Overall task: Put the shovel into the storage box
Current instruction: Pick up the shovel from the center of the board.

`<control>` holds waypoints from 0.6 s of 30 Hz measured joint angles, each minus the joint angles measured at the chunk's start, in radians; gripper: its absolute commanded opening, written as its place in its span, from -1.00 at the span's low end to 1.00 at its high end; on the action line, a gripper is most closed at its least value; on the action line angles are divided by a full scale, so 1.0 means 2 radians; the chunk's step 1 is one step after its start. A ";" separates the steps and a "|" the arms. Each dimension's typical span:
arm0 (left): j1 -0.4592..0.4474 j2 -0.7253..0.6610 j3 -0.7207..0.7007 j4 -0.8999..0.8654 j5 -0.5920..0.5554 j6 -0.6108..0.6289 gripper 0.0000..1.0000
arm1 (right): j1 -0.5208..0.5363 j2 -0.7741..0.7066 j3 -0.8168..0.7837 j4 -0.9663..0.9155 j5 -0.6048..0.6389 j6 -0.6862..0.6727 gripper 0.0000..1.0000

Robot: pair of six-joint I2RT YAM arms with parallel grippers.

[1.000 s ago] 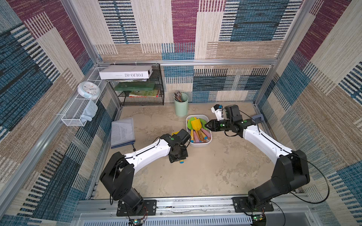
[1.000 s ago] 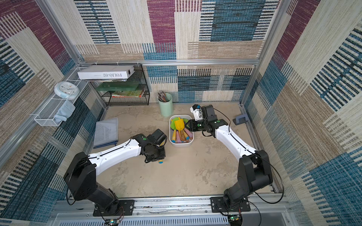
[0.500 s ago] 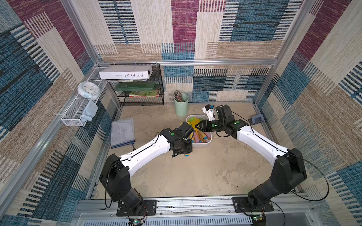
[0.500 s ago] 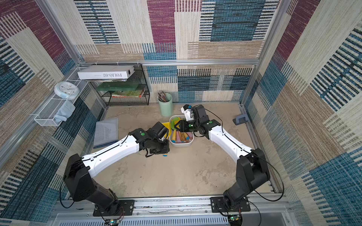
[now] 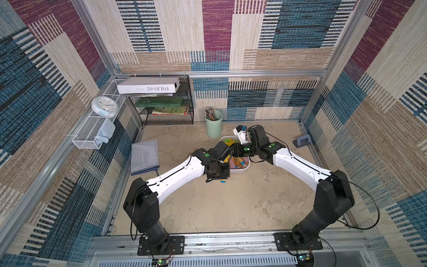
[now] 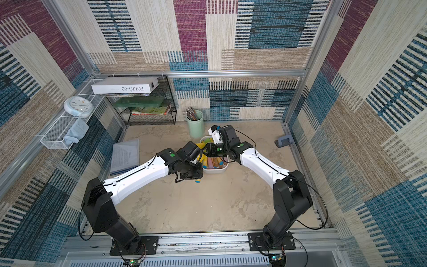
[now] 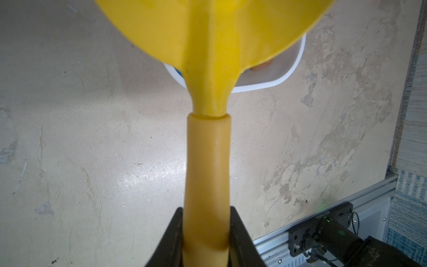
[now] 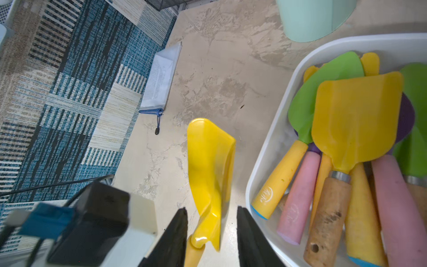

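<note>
My left gripper (image 7: 205, 215), clamped on the handle of the shovel (image 7: 208, 161), has brought it alongside the storage box (image 8: 275, 141) toward the far edge of the tabletop (image 5: 231, 208), not yet inside, and my right gripper (image 8: 211, 209) has swung across, jaws apart astride the neck without contact, so placement appears close.
</note>
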 measured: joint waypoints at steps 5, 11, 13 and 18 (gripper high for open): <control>0.000 0.000 0.007 -0.001 0.000 0.002 -0.90 | 0.005 0.009 0.002 0.000 0.011 0.004 -0.60; 0.000 0.004 0.009 -0.001 -0.002 0.002 -0.88 | 0.008 0.014 0.003 0.007 0.026 0.009 -0.95; 0.000 0.005 0.009 -0.001 -0.004 0.001 -0.78 | 0.009 0.015 0.003 0.007 0.032 0.011 -1.00; 0.000 0.006 0.017 -0.007 0.001 0.007 0.33 | 0.010 0.019 0.005 0.010 0.033 0.014 -1.00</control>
